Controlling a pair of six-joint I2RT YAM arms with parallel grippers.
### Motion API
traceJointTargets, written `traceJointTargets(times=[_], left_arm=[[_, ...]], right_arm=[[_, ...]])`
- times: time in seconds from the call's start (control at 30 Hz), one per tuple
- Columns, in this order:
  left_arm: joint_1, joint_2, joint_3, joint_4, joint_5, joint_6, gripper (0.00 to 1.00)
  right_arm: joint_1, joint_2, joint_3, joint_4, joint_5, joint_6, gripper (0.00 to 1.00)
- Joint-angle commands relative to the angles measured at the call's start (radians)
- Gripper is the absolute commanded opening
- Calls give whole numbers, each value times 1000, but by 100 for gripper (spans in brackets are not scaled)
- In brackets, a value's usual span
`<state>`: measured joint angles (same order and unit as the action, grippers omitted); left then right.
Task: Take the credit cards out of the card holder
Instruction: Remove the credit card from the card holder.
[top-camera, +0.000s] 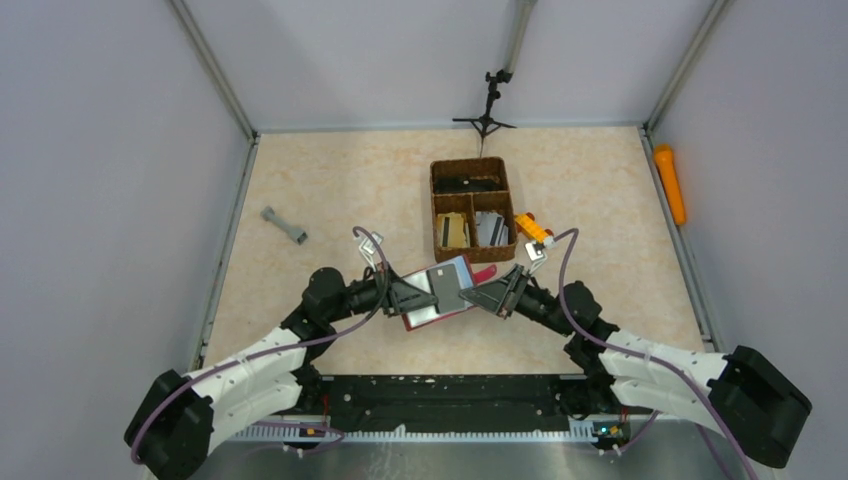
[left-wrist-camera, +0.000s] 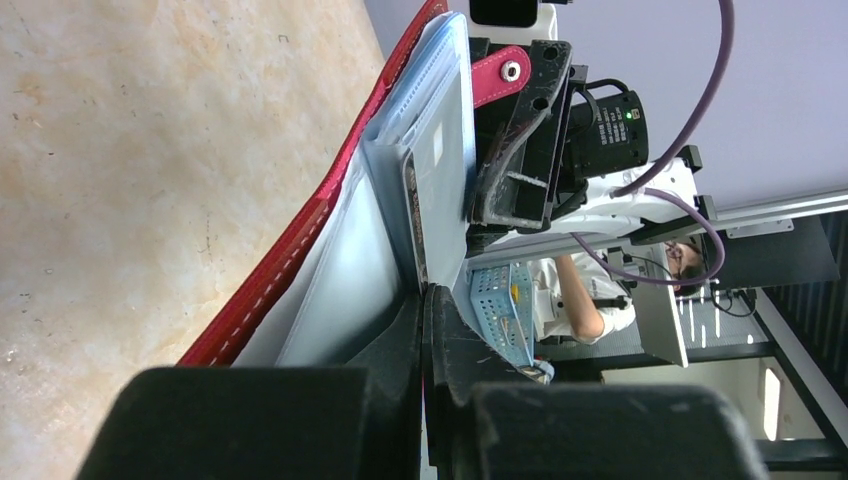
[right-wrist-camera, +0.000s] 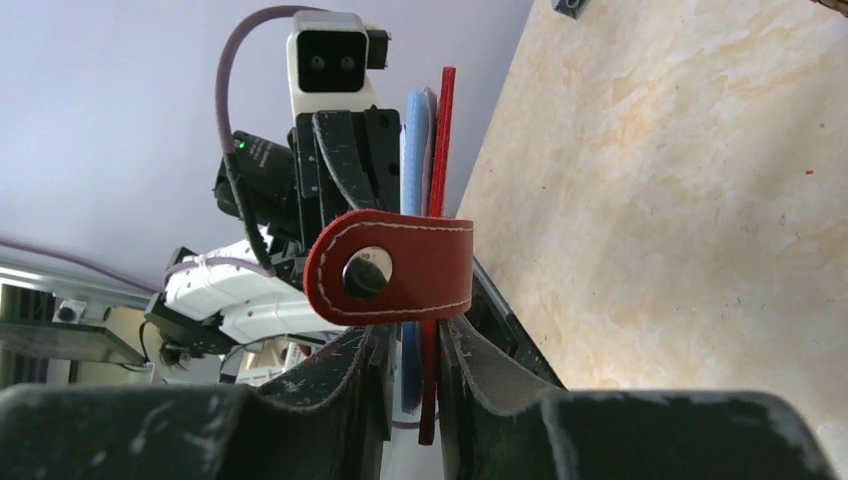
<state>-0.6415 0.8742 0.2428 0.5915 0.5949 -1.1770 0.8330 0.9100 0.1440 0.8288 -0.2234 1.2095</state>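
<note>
In the top view the left gripper (top-camera: 408, 296) sits just left of the frame's centre, pressed together on the lower left end of the card holder (top-camera: 440, 292). The holder appears to be held off the table (top-camera: 330, 190), between the two arms. Its long axis runs from lower left to upper right, straight along the line joining the two pincers, so neither arm is nearer: each is at one end. In the left wrist view, pale clear sleeves lie inside the red cover. Of the credit cards (left-wrist-camera: 412, 215) only a grey edge shows there, running down the middle of the frame toward the closed fingers. Whether those fingers bite a card or only a sleeve I cannot tell. Further right in the top view, the right gripper (top-camera: 497, 295) is slightly open around the opposite end. The right wrist view shows it still open around the red cover edge and a bluish sleeve, with the snap tab (right-wrist-camera: 395, 265) folded across just above its tips. As I judge it, once both ends are clamped no card can slide out lengthwise, so one pincer must then release and take a card edge. The woven basket (top-camera: 472, 162) lies up and right of the holder, nearer the right arm.
</note>
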Motion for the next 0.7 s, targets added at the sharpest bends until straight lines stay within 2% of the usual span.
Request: traceJointTargets(times=[0.0,0.2,0.23,0.33,0.4,0.67], left_arm=[[4,-48,-32,48,2,-1,0],[12,-76,-37,28,-2,0,0],[13,-75,-36,28,1,0,0],[14,-61,-31,34,9,0,0],[14,-46,-28,49,18,-5,0],[14,-32,-27,66,30,-12,0]], right_arm=[[2,-34,-3,69,38,1,22],[2,-32,5,59,30,-5,18],[2,-31,7,58,27,-7,19],[2,-18,21,55,3,-18,30],[2,1,34,55,-19,-23,30],[2,27,36,58,-23,-17,10]])
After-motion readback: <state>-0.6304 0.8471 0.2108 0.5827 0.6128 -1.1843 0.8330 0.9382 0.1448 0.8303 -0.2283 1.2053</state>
